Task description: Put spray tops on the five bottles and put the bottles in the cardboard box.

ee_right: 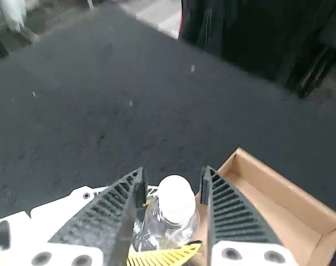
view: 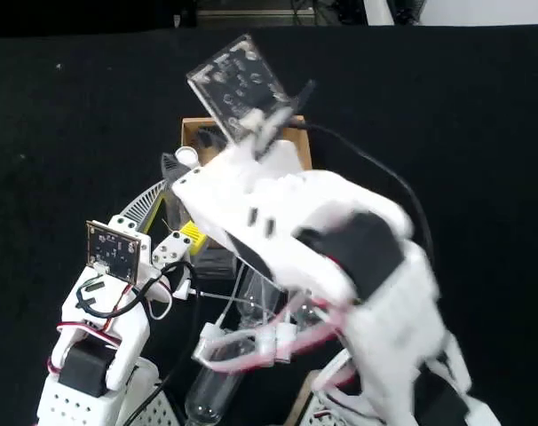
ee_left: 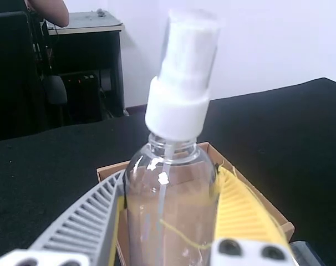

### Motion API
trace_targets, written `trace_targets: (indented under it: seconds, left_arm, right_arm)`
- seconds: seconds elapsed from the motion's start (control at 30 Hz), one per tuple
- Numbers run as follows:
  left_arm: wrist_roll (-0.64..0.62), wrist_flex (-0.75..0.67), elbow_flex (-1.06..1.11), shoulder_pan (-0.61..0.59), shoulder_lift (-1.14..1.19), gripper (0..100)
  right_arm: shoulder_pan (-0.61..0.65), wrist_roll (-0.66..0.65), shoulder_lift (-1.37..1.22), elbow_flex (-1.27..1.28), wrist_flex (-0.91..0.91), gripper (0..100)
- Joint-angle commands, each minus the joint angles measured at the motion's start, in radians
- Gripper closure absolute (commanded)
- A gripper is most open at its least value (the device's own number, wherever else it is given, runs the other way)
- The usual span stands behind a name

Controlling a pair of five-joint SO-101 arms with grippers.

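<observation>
Black table (ee_right: 101,100): left claw (ee_left: 171,174) clamped on bottle (ee_left: 162,233) near cardboard box (ee_right: 279,205), right claw (ee_right: 173,173) open, straddling its white spray top (ee_right: 176,199).

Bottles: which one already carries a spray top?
The upright bottle clamped in the left tool, a white spray top on its neck. Other bottles lie loose on the table.
</observation>
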State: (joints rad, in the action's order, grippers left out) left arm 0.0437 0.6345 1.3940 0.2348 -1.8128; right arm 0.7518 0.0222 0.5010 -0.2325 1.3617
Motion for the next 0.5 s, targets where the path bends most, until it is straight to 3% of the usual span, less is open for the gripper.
trace_targets:
  seconds: [0.0, 0.17, 0.47]
  left_arm:
    - [-0.009, -0.020, -0.012, 0.001, -0.011, 89]
    - [-0.009, -0.020, -0.012, 0.001, -0.011, 89]
    - [-0.009, -0.020, -0.012, 0.001, -0.011, 89]
  right_arm:
    - [0.015, -0.061, 0.124, -0.070, 0.009, 85.5]
    - [0.014, -0.072, 0.125, 0.012, 0.008, 99.2]
    - [0.014, -0.069, 0.113, 0.260, -0.160, 94.9]
